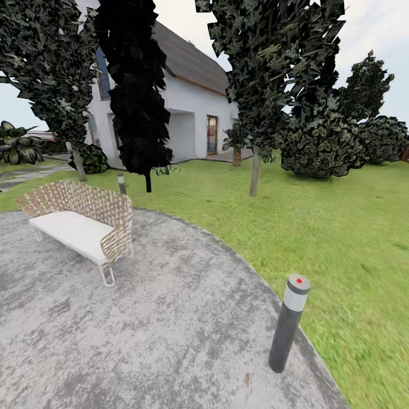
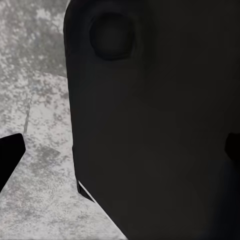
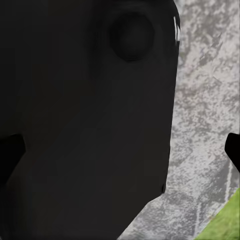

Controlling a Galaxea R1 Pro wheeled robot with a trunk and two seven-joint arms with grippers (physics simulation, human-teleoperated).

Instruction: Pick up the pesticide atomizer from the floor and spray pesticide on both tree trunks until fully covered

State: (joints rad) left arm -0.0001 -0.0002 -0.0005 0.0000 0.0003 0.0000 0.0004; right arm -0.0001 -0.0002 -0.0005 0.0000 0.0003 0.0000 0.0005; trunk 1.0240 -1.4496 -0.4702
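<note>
Robot on the paving [image 1: 170, 341] by a bollard [image 1: 288, 324], apparently in transit; atomizer nowhere visible, nearest trunk [image 1: 255, 170] well off across the lawn [image 1: 341, 227]; wrist views blocked by dark housing, so gripper openings can't be told.

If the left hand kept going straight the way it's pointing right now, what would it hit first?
Most likely the dark robot body panel looming close ahead in the left wrist view; grey pavement lies beyond it. Depth is hard to judge.
</note>
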